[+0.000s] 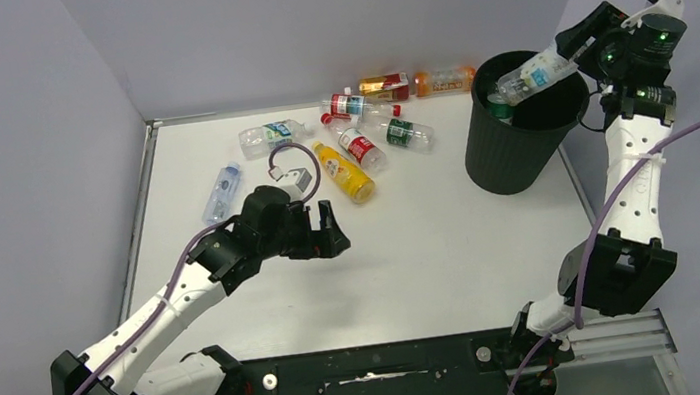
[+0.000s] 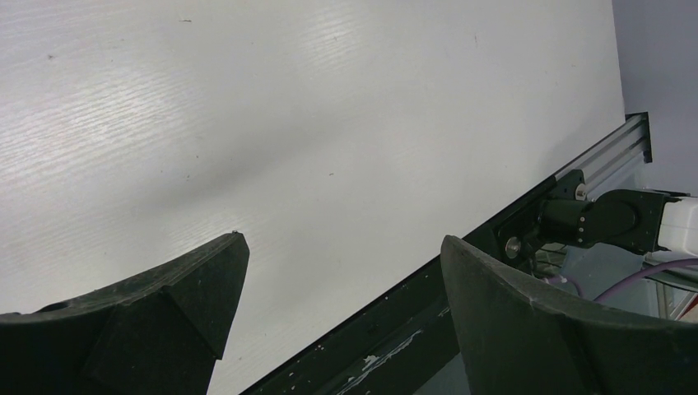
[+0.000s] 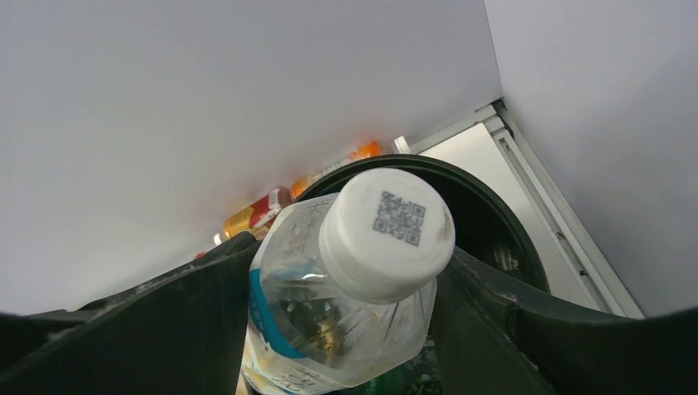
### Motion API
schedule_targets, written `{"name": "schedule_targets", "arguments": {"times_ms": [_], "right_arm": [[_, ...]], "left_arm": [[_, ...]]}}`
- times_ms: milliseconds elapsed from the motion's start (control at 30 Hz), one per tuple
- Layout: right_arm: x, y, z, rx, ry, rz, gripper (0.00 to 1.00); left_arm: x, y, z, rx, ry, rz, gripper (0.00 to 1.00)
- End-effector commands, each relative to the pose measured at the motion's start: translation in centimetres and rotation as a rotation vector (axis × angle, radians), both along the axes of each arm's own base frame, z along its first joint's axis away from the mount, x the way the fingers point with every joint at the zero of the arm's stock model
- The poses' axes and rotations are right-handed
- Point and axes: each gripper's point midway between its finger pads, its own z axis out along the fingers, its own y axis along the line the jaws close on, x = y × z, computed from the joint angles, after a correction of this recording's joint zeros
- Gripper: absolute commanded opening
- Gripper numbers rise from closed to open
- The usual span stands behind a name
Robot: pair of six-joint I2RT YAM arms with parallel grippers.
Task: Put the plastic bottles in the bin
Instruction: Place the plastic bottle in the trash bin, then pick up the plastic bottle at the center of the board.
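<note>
Over the tall round black bin (image 1: 512, 152), the right gripper (image 1: 574, 46) is releasing a clear white-capped plastic bottle (image 1: 533, 76); the left gripper (image 1: 322, 233) gapes empty.

Bright, even overhead light; the table (image 2: 346, 123) shows pale sheen and one soft diagonal shadow; focus is sharp throughout.

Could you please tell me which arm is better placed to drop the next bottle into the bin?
Right. The right gripper is releasing a clear bottle over the bin's mouth; the left gripper hangs open and empty over the table.
</note>
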Motion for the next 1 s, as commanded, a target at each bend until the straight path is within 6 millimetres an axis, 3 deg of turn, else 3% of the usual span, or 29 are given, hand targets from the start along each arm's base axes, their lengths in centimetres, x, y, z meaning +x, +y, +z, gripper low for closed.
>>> {"name": "schedule_targets", "arguments": {"times_ms": [0,100,167,400,567,733,967], "right_arm": [[0.9,-1.0,1.3,-0.061,-0.04,-0.011,0.72],[1.0,-1.0,0.9,-0.061,-0.027,-0.009,0.87],[0.9,-1.1,1.0,-0.064,-0.025,-0.01,0.92],[-0.2,-0.4,2.5,-0.089,-0.033,0.007,0.96],[-2.0,0.9,4.4,-0.096,-0.069,0.022,0.97],[-3.8,4.7,4.5,-0.081,-0.078,0.106,0.97],[-6.2,11.1,3.0,-0.066,-0.061,0.247,0.97]], "left_arm": [[0.4,-0.6,1.1,-0.028,-0.037,-0.019,0.89],[0.3,-0.5,0.8,-0.02,-0.027,-0.02,0.88],[0.2,-0.5,0.6,-0.019,-0.021,-0.02,0.89],[0.4,-0.5,0.1,-0.009,-0.006,-0.002,0.89],[2.0,-0.2,-0.6,0.052,0.015,0.053,0.89],[5.6,0.0,-0.8,0.083,0.028,0.128,0.89],[10.8,0.5,-0.9,0.063,0.04,0.228,0.89]]}}
